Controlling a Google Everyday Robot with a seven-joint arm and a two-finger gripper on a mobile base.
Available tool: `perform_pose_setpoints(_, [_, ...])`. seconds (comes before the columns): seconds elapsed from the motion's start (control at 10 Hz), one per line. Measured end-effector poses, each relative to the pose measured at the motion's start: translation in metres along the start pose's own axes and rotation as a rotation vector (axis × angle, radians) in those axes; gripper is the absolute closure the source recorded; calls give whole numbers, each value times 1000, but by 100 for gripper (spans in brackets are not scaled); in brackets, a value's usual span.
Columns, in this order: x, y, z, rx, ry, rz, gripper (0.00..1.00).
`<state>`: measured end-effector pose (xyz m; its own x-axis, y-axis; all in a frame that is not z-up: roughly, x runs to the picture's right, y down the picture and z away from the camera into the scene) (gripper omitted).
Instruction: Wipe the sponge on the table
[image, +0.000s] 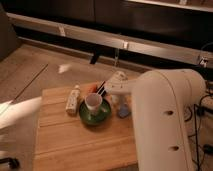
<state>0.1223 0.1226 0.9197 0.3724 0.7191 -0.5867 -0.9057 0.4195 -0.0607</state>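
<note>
White gripper (120, 100), fingers together, sits just over the flat blue-grey sponge (124, 112) on the light wooden counter (75, 142).

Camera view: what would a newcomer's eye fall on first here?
The big white robot arm fills the right side, bending over the wooden table. Its gripper, shut, is down by the blue-grey sponge. Left of that, a white cup sits in a green bowl, with a white bottle further left.
</note>
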Motion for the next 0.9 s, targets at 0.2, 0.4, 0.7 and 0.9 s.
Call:
perform_pose_setpoints(0.2, [10,-37,-1,55,28,50,100])
perform_pose_setpoints(0.4, [0,-54,0,81,30,56,100])
perform_pose_setpoints(0.7, [-42,-51,15,53,-16,26,100])
perform_pose_setpoints(0.9, [-68,-39,25,20,-49,1,100])
